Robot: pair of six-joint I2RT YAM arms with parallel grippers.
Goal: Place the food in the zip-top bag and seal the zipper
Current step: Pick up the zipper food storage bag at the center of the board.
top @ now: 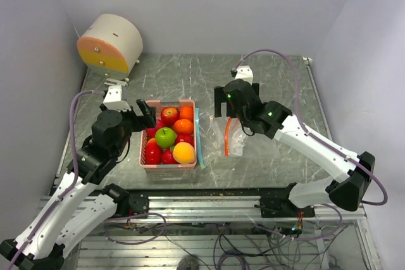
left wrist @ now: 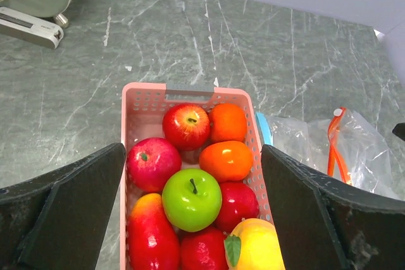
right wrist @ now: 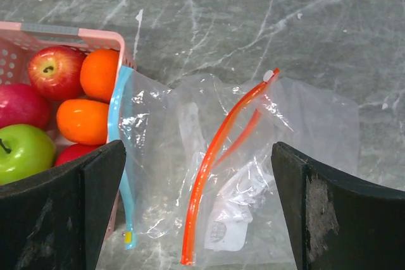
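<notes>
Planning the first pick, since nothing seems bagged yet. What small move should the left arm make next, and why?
Probably lower the open left gripper onto the green apple: it sits on top of the pile in the pink basket, centred between the fingers, and the zip-top bag beside it holds no fruit.

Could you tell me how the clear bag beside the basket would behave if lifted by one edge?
The clear bag looks thin and crinkled, so it would probably sag and fold. Lying flat and seemingly empty, it is likely light; its glossy film might slip.
</notes>
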